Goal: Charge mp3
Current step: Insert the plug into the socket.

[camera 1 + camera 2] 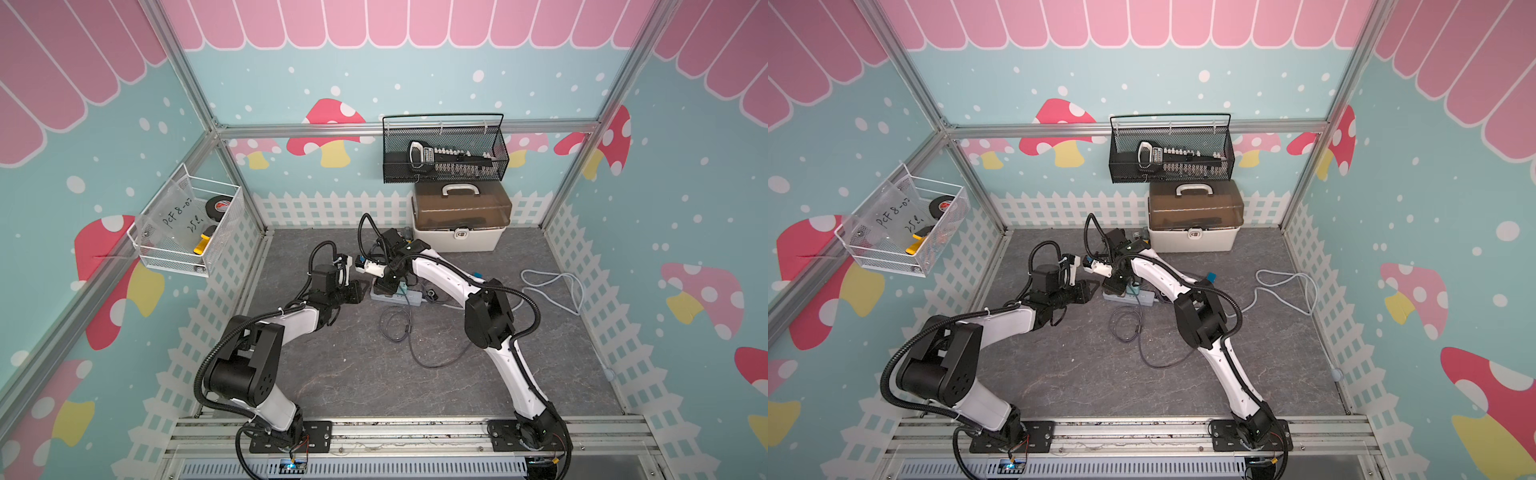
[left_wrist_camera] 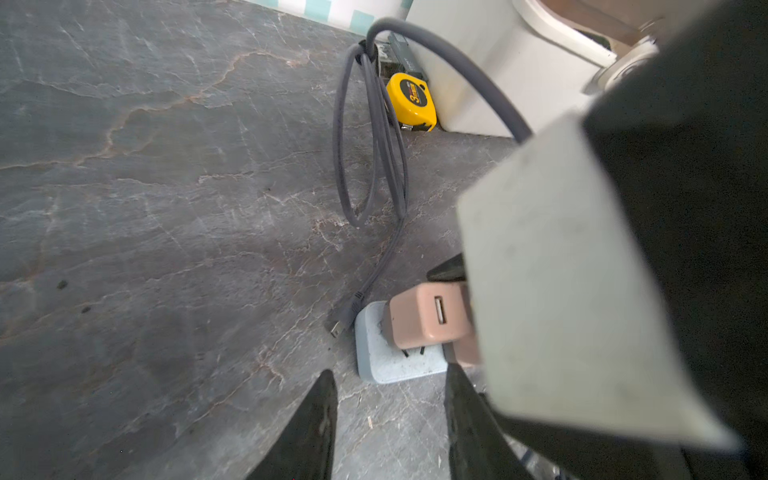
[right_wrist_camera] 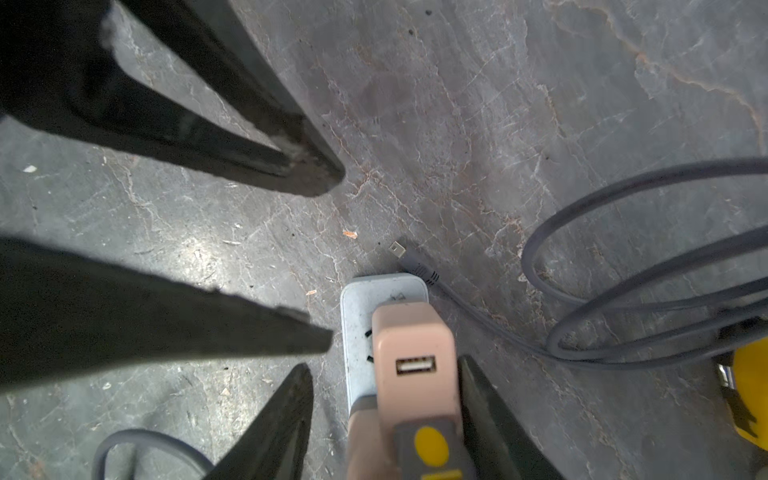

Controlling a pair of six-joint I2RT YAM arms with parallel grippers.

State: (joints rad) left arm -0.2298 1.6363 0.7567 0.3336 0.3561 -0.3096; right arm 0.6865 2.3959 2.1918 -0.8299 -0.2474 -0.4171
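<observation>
Mp3 player: I cannot pick it out for certain in any view; my best guess is the grey piece with a yellow button (image 3: 432, 446) just behind the pink adapter (image 3: 411, 332), but it sits too close to the lens to be sure
Pink adapter: stands on the end of the pale power strip (image 3: 361, 307); its USB port (image 3: 415, 366) faces up and is empty; I cannot tell whether its pins are fully home
Charging cable (image 2: 345, 137): grey, in loose loops on the worktop (image 3: 540, 83); its small plug (image 3: 397, 249) lies free just beside the strip's end, plugged into nothing; I cannot trace the other end
Right jaws: apart, straddling the adapter; one finger (image 3: 486, 415) is against its side and a sliver of worktop shows on the other side, so I judge it not clamped
Left jaws: apart and empty, hovering near the strip's end and the small plug
Done, as I read it: adapter brought to the strip, probably plugged in
Left to do: cable's large end into the adapter's port, small plug into the player; I put us in the early half
Bystanders: yellow tape measure (image 2: 411, 99) against the cream toolbox (image 1: 461, 232), just beside the cable loops
</observation>
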